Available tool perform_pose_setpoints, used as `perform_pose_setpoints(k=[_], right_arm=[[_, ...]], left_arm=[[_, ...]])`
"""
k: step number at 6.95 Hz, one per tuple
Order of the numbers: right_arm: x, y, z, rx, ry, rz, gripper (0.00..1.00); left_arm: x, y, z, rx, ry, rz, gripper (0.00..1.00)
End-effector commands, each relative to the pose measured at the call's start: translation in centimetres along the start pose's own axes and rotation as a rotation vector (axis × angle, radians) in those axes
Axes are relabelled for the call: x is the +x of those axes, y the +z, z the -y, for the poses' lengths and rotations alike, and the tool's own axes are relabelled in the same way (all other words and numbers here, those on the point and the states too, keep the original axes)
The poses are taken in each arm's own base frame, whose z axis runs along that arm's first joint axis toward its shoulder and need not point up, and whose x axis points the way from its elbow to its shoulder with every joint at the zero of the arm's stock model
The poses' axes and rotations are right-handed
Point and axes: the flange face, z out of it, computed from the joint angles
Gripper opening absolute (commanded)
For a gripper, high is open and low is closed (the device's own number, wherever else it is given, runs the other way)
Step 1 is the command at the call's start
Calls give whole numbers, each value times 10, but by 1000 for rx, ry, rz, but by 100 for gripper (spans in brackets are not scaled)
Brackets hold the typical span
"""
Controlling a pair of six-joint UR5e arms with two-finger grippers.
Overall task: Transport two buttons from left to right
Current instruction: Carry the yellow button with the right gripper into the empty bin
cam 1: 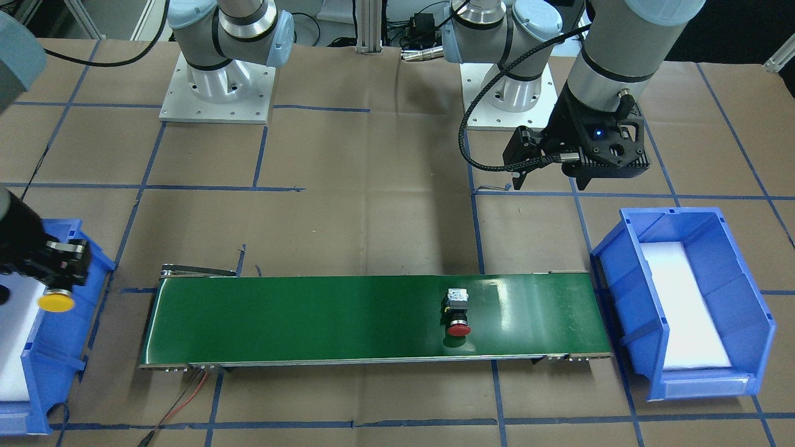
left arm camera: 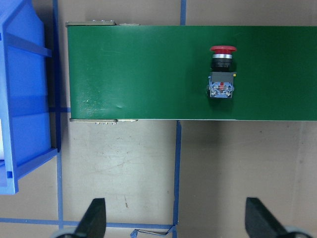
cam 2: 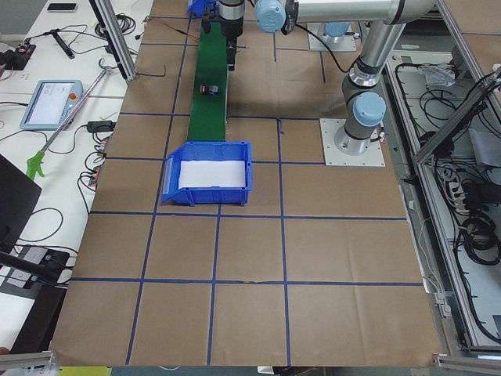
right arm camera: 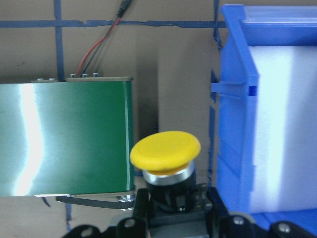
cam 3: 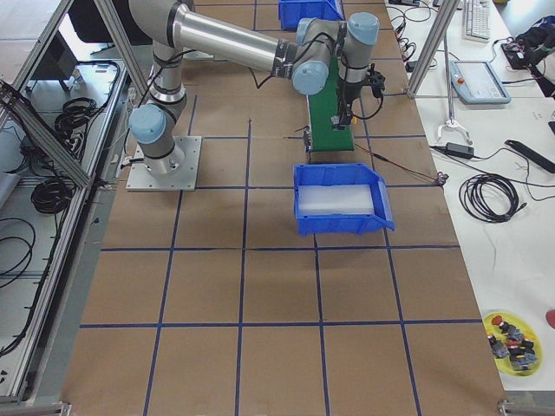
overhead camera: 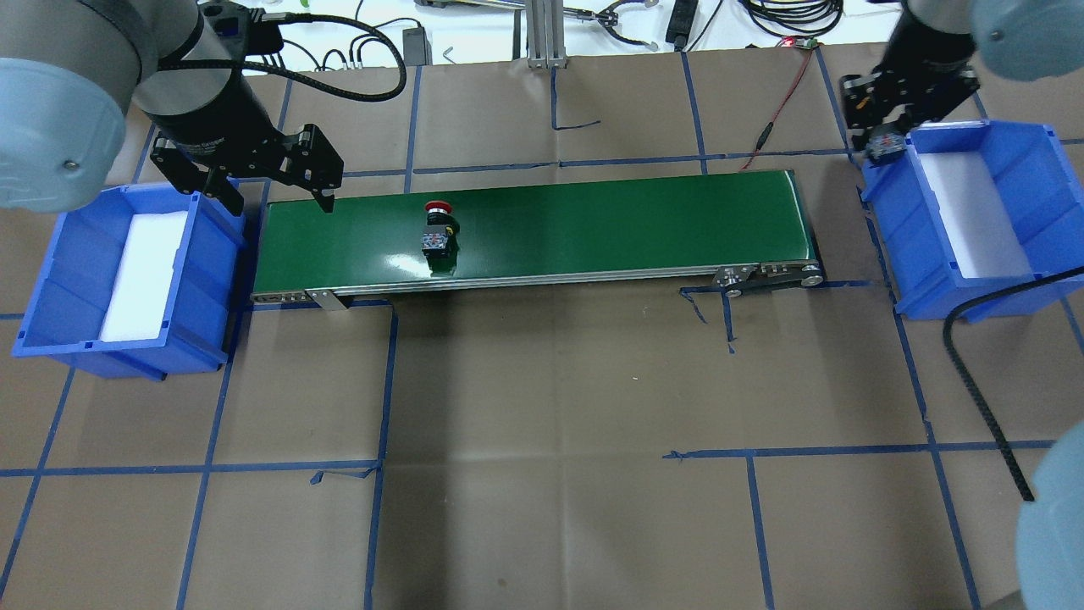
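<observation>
The right gripper (overhead camera: 885,140), at the upper right of the overhead view, pinches the yellow button (right arm camera: 166,148) by its body. In the wrist view the cap sits between the end of the green belt (overhead camera: 593,220) and the blue bin (overhead camera: 898,229). The left gripper (overhead camera: 279,202) hangs spread wide at the upper left, near the belt's other end. The red button (overhead camera: 436,230) lies on its side on the belt, left of the middle.
</observation>
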Motion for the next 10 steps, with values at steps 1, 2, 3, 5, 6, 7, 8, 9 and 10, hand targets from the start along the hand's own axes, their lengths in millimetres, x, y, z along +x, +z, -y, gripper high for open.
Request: perform_pose_setpoints(k=[1,2,3,5,6,7,8,9,10], right_arm=[[125,12,-24,-14,2,10,4],[135,38,-21,-33,7,22,3],[138,65,-19,13,-26,-7,3],[131,126,-30,50,-66,-20,3],[131,151,-29,34,-74,-15,3],[133,167,-29,7,-72,-9,4],[148,177,-35,-9,-46,0,4],[156,186,-46,-29,-20,13,5],[154,190,-49,-37,-16,17,5]], left_arm=[[1,0,-4,-12,11,-3,100],[1,2,-4,-17,11,-3,100],[1,1,-5,-15,11,-3,100],[1,3,-5,-18,11,-3,100],[1,3,-5,-18,11,-3,100],[1,4,-6,-21,11,-4,100],[1,4,-6,-21,11,-4,100],[1,4,-6,-21,11,-4,100],[1,4,-6,-21,11,-4,100]])
